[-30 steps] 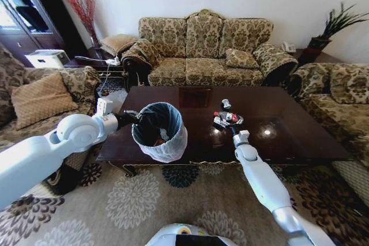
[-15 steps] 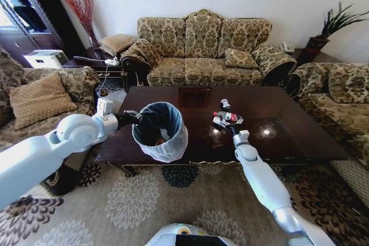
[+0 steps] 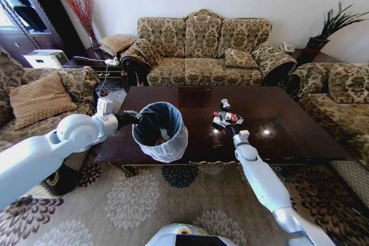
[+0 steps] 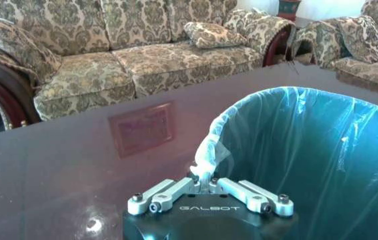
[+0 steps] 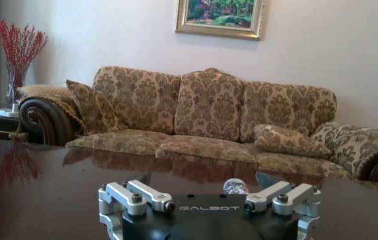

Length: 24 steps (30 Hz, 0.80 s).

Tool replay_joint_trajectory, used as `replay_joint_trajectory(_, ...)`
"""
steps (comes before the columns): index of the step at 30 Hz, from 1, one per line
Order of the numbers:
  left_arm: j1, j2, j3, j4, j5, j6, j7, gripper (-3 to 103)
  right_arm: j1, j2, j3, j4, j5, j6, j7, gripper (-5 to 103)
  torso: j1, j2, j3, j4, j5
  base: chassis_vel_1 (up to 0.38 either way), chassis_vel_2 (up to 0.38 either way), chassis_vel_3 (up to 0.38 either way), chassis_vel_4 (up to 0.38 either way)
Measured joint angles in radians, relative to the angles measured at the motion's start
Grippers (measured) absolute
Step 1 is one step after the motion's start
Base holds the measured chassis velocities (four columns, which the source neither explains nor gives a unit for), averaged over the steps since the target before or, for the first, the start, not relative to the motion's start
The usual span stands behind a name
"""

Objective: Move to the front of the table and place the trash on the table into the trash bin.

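Note:
The trash bin [image 3: 159, 131], lined with a pale bag, hangs over the near left corner of the dark table [image 3: 288, 133]. My left gripper [image 3: 130, 118] is shut on its rim; in the left wrist view the left gripper [image 4: 208, 176] pinches the bag's fold at the bin's rim. A few scraps lie inside the bin. Trash sits mid-table: a clear bottle with a red label [image 3: 229, 117] and a small can [image 3: 225, 103]. My right gripper [image 3: 230, 126] is right at the bottle's near side. In the right wrist view the right gripper [image 5: 209, 200] is open, with a clear rounded piece [image 5: 236, 186] just beyond it.
A patterned sofa [image 3: 203, 50] stands behind the table, armchairs [image 3: 340, 93] flank it on the right and a couch [image 3: 34, 99] on the left. A floral rug [image 3: 132, 200] covers the floor in front. The table's right end [image 3: 300, 119] is bare.
The head view shifted very slightly a second ago. Neither arm, the bin nor the trash has visibly moved.

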State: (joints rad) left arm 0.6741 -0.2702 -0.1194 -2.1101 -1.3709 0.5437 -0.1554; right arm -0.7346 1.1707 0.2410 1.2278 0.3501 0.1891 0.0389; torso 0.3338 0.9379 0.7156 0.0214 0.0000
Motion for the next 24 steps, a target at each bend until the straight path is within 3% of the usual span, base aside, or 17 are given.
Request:
replay_joint_trajectory(22,0.000,0.000,0.000,0.000,0.000,0.001,0.000,0,0.000,0.000,0.000,0.001,0.001,-0.002,0.001,100,0.000,0.000,0.000,-0.0001,0.0000,0.000,0.000,0.000,0.000)
replay_joint_trajectory(24,0.000,0.000,0.000,0.000,0.000,0.001,0.000,0,0.005,0.003,-0.001,0.006,0.008,-0.032,0.000,100,0.000,0.000,0.000,-0.0004,0.0000,0.000,0.000,0.000,0.000)
